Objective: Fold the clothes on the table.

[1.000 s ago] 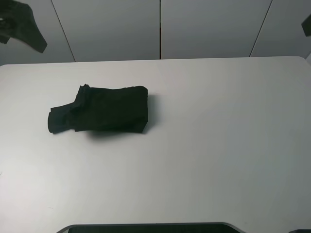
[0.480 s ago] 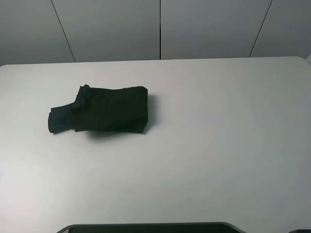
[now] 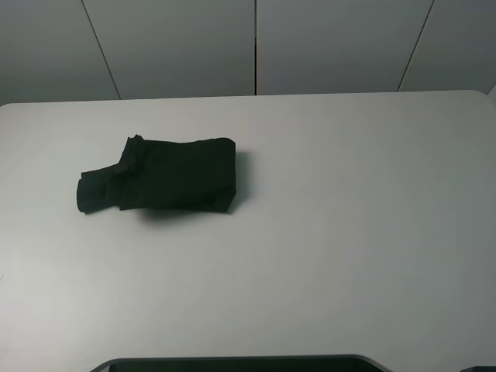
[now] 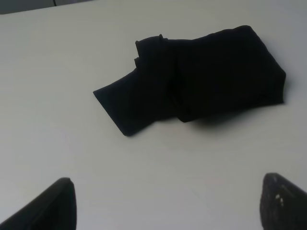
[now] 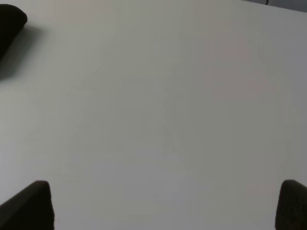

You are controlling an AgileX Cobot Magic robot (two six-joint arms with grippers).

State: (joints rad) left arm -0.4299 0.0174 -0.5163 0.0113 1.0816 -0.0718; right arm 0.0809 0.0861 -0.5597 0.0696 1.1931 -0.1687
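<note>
The clothes [image 3: 163,175] are a black T-shirt lying folded into a compact bundle on the left half of the white table [image 3: 349,217], with a sleeve flap sticking out on its left. In the left wrist view the same clothes [image 4: 201,81] lie flat on the table [image 4: 57,62], well apart from my left gripper [image 4: 165,206], whose dark fingertips [image 4: 48,206] stand wide, open and empty. My right gripper [image 5: 165,206] is open too, with only bare table [image 5: 168,96] between its fingertips [image 5: 29,206] and a corner of the clothes [image 5: 9,21] far off. Neither gripper shows in the high view.
Grey wall panels [image 3: 256,46] stand behind the table's far edge. A dark rounded edge [image 3: 232,363] runs along the near side of the high view.
One second ago dark parts of both arms showed at the upper left and upper right corners of the high view; they have left it. The clothes have not moved.
</note>
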